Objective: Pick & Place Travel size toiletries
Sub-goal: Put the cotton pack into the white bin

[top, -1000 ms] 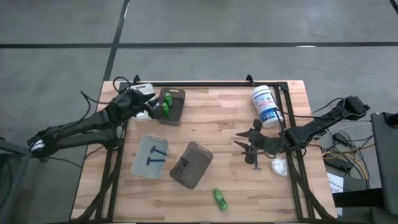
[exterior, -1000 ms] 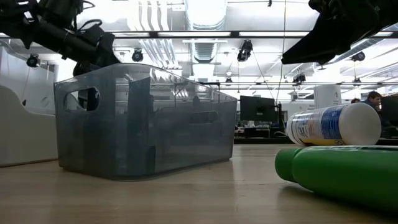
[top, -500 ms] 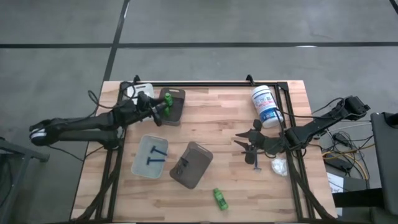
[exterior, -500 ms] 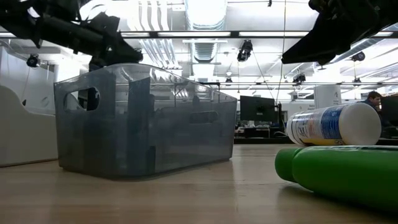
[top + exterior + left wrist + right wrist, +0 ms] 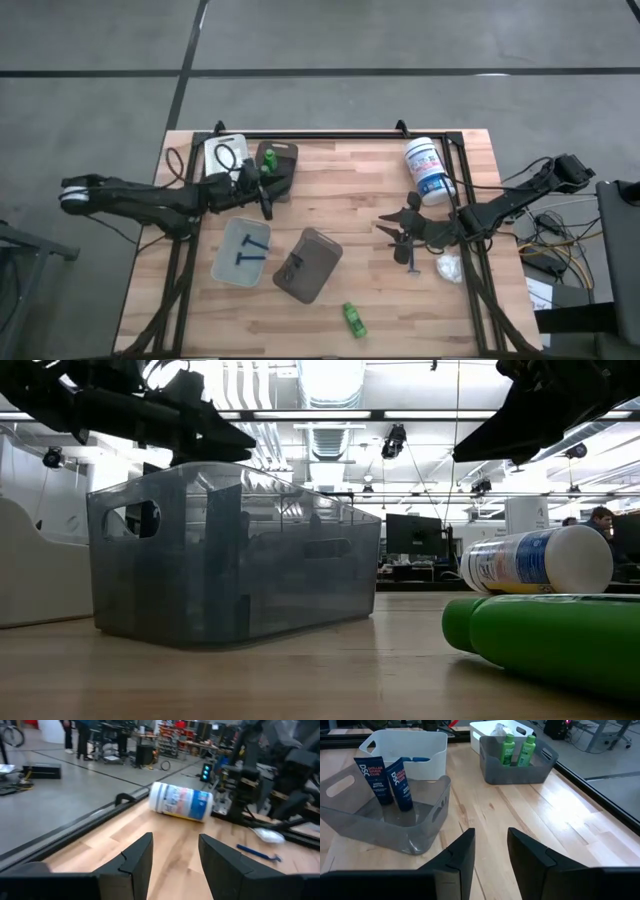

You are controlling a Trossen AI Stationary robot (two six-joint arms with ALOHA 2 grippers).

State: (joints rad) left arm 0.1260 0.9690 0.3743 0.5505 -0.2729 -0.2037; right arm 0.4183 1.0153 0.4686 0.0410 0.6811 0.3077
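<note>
Bright green bottles [image 5: 516, 750] sit in a smoky grey tray [image 5: 517, 766], with one more green bottle [image 5: 353, 319] loose on the pale striped wood table [image 5: 350, 200]. There's a white tub [image 5: 428, 170] with a blue label, plus dark blue tubes [image 5: 390, 780] with white lettering in a see-through grey bin [image 5: 385, 825], and a blue stick [image 5: 257, 852].

A pale butcher-block wooden tabletop [image 5: 340, 200] with a black metal frame [image 5: 330, 135] stands on a smooth grey concrete floor [image 5: 400, 40] crossed by dark seam lines. Seen level across the wood, the room behind is a large open workshop: a white ceiling with long fluorescent light strips [image 5: 330, 415], exposed pipes and hanging cables. Farther back stand dark computer monitors [image 5: 412, 532] on desks. A person [image 5: 603, 520] shows at the far edge.
</note>
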